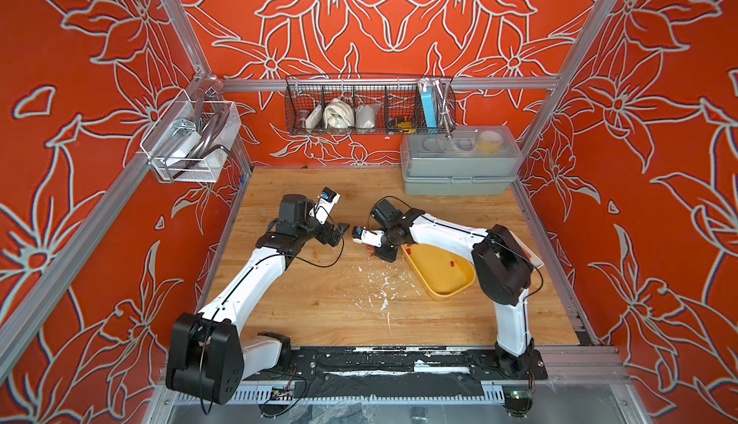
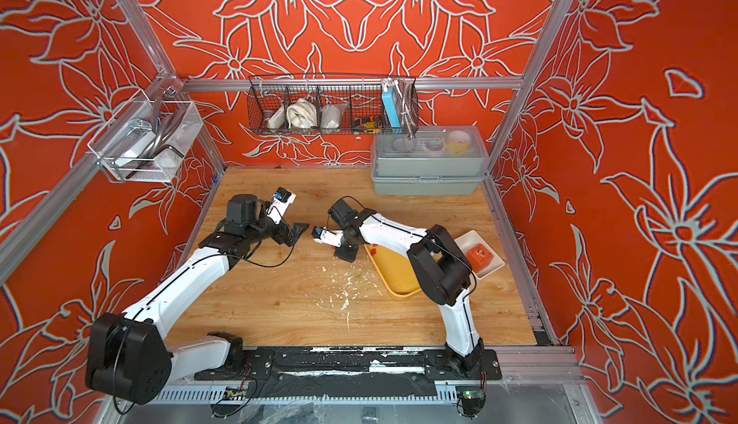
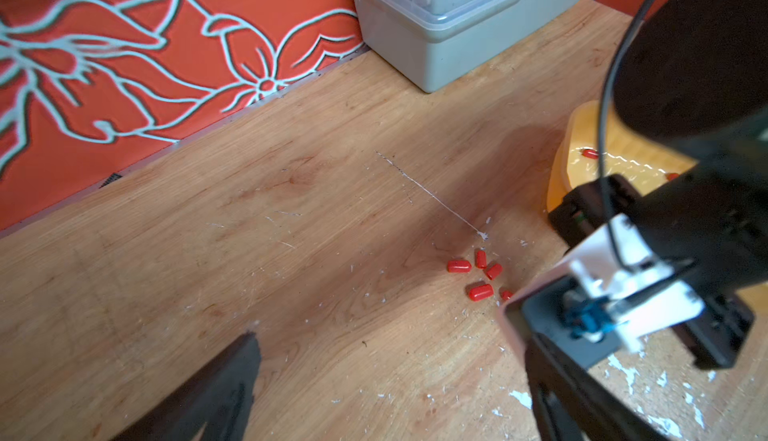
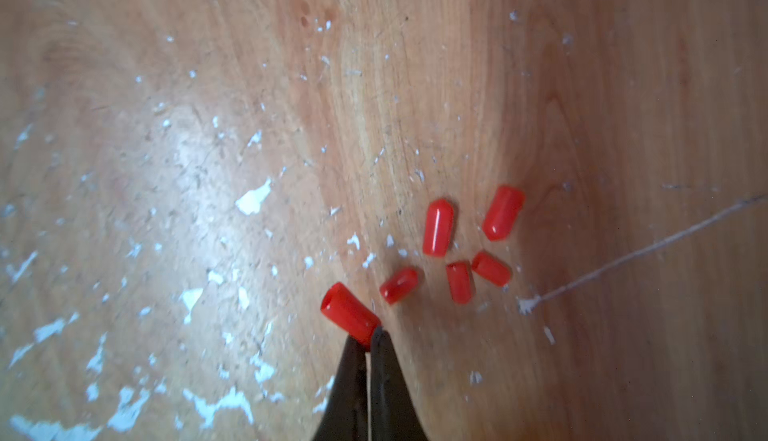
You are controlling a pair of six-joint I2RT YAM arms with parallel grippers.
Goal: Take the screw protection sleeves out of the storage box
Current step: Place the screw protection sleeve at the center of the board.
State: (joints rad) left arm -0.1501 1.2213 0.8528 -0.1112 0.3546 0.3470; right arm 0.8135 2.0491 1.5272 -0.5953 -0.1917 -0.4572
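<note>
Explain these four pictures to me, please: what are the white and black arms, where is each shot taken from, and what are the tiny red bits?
These are two robot arms mounted at the front of the table, each ending in a two-fingered gripper. The two wide pictures come from one overhead camera pair, so they show nearly the same scene. The two close-ups come from small cameras on the arms' wrists. The red bits are plastic sleeves: five lie loose on the wood, and more lie in the yellow tray. The right gripper is shut on one sleeve, near the loose five. The left gripper is open and holds nothing. A grey box stands at the back.
</note>
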